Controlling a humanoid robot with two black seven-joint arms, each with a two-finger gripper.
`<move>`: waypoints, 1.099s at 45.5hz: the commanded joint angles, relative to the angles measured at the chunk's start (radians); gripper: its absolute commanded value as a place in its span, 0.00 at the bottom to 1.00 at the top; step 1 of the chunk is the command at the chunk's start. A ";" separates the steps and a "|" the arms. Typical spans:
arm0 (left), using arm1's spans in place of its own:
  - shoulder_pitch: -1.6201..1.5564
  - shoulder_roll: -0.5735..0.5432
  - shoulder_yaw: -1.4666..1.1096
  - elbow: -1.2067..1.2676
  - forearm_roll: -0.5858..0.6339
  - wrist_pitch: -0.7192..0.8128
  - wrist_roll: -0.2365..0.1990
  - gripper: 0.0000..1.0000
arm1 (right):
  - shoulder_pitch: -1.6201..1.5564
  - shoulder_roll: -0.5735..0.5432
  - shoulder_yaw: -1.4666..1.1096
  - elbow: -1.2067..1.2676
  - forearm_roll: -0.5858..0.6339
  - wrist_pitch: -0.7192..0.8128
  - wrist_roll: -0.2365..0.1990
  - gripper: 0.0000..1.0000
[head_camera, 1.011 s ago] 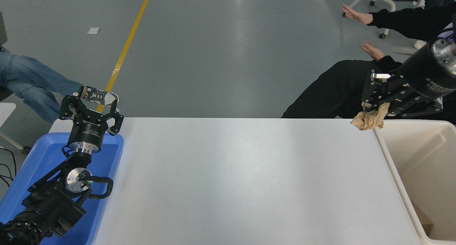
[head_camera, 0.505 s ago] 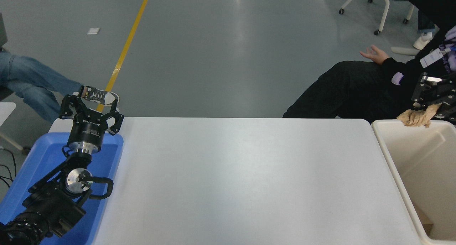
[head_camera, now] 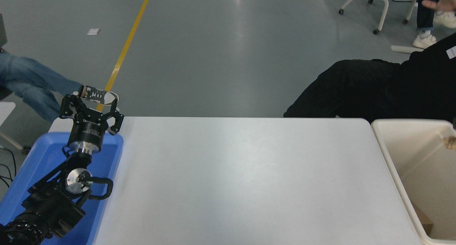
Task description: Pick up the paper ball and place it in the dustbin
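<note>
Your left gripper (head_camera: pixel 91 104) parked over the blue tray (head_camera: pixel 42 159) at the table's (head_camera: pixel 242 181) left end, fingers spread open, a sliver of the paper ball (head_camera: pixel 450 142) at the right edge above the dustbin (head_camera: pixel 392 159), your right gripper out of view.

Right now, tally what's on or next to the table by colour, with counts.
Blue: 1, the tray
Cream-white: 1, the dustbin
Tan: 1, the paper ball, only a sliver at the picture's right edge, over the dustbin
Black: 1, the left gripper, parked over the tray
Total: 4
</note>
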 commanded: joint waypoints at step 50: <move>0.000 0.000 0.000 0.000 0.000 0.000 0.000 0.99 | -0.638 0.266 0.312 -0.623 0.008 -0.305 -0.008 0.89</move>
